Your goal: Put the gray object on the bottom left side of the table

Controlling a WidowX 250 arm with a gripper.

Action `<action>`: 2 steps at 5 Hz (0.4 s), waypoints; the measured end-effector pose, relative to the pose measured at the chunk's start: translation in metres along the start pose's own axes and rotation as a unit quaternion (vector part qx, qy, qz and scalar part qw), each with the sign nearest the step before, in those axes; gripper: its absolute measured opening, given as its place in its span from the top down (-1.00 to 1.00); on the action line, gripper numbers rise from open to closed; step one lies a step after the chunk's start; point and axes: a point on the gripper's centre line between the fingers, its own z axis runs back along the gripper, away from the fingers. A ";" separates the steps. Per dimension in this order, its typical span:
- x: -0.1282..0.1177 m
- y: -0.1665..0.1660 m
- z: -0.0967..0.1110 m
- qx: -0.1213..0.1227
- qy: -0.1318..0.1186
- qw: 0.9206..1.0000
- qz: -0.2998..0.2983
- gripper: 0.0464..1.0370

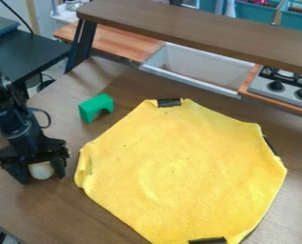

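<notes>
The black gripper (44, 178) is at the left side of the table (57, 209), pointing downward. Its fingers are parted by about the width of the pale gray object (41, 170), one on each side, and hold it between them. The upper part of the object is hidden by the gripper; its rounded lower part is exposed. Contact between object and table cannot be determined. The arm is cut off at the left edge.

The yellow cloth (178, 157) lies to the right of the gripper, its lower edge cut off. Dark strips (169, 102) show at its borders; the lower one is cropped. The green arch-shaped block (95, 106) stands near the cloth's upper left side. Behind, the raised shelf (197, 33) partly covers the white basin (191, 84) and the stove (286, 88); the stove is also cut off at right.
</notes>
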 end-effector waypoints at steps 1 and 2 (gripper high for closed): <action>0.005 -0.011 0.018 -0.013 -0.018 1.000 -0.005 -0.93; 0.010 -0.026 0.037 -0.011 -0.040 0.999 -0.015 -0.93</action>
